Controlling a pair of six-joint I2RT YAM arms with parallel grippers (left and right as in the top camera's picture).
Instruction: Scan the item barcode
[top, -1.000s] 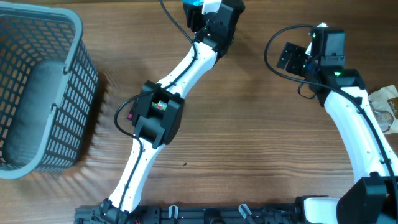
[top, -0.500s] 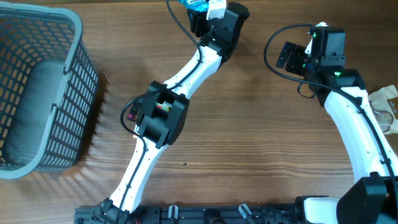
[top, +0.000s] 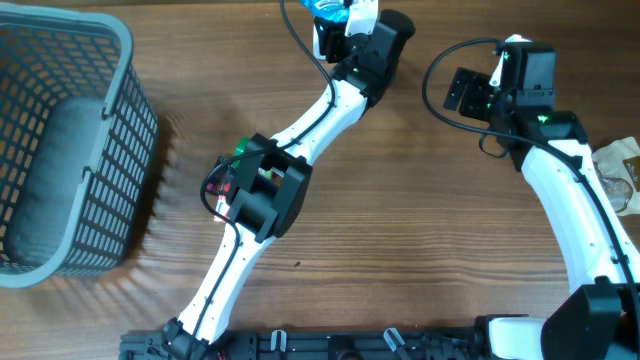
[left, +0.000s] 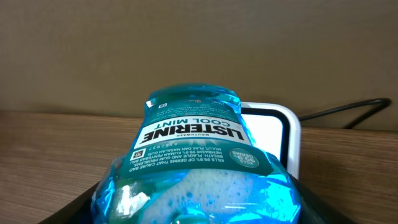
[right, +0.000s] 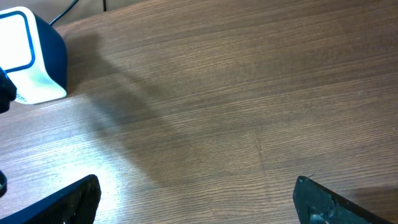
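Left gripper (left: 194, 214) clamped on bottle (left: 193, 177), jaws part-spread round body, fingers (left: 323, 205) at its sides. Bottle held at far table edge, label upside down, liquid foamy. Judged heavy, sloshing, slick hard plastic: grip mid-body, firm, not cap. Barcode not seen. Scanner (left: 268, 130) just behind bottle. Right gripper (right: 196, 205) spread wide, empty, over table (right: 249, 93)

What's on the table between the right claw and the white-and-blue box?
Nothing. In the right wrist view, only bare wooden table lies between the right claw and the white-and-blue box.
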